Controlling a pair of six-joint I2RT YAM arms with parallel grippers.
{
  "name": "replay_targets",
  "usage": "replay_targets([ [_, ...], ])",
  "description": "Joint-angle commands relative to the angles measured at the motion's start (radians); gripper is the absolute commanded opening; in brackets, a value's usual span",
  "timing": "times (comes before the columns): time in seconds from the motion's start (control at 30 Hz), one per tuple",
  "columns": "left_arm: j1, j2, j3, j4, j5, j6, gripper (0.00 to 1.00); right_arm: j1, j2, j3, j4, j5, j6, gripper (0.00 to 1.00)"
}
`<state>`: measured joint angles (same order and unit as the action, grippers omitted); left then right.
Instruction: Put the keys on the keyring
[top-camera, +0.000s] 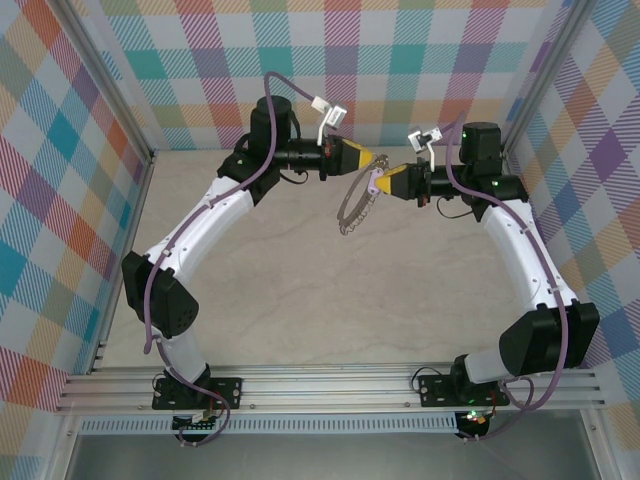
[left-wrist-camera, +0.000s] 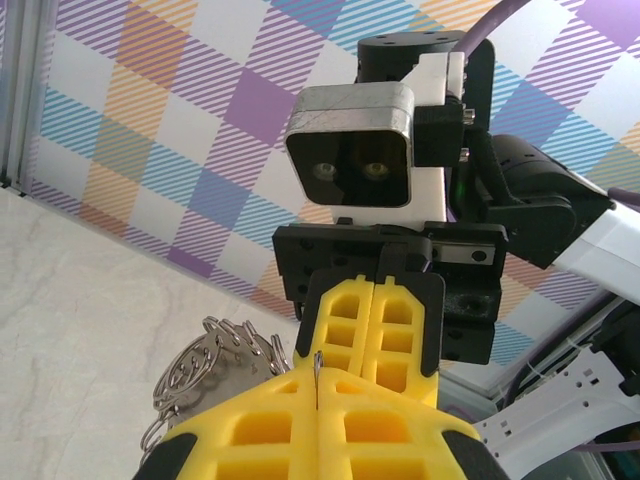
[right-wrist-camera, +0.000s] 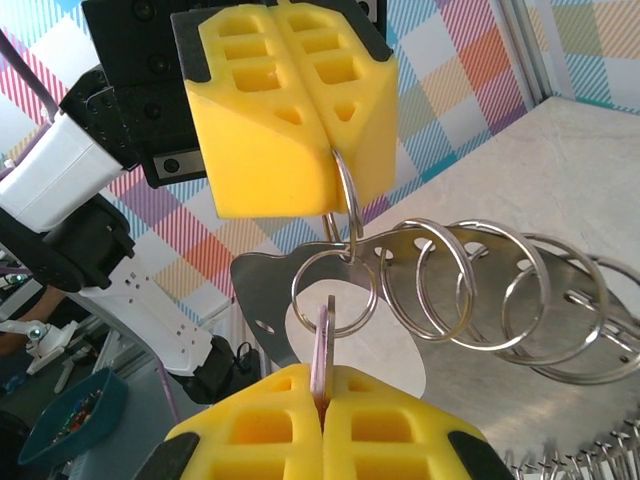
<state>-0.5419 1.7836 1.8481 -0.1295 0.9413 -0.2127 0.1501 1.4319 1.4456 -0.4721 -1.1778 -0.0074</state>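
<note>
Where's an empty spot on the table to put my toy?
The bare table between the left arm and right arm, by the near rail, is free. Farther back it's crowded: left tool and right tool meet at the keyring.

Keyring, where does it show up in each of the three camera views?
Top external: the keyring hangs at centre, from the left gripper.
Left wrist: keyring lower left, beside the left gripper.
Right wrist: keyring centre to right, loops fanned out.
Shared landmark: the yellow left gripper pinching its rim.
</note>
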Motion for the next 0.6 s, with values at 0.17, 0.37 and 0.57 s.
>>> replay_targets([
  [0.17, 0.010, -0.017, -0.022, 0.014, -0.045, 0.024, 0.00, -0.006, -0.014, 0.033, -0.023, -0.018, -0.004, 0.00],
  [0.37, 0.020, -0.013, -0.036, 0.039, -0.082, -0.004, 0.16, -0.007, 0.012, 0.083, -0.093, -0.005, 0.004, 0.00],
  [0.57, 0.038, -0.002, -0.048, 0.061, -0.103, -0.033, 0.27, -0.006, 0.056, 0.132, -0.163, 0.007, 0.016, 0.00],
])
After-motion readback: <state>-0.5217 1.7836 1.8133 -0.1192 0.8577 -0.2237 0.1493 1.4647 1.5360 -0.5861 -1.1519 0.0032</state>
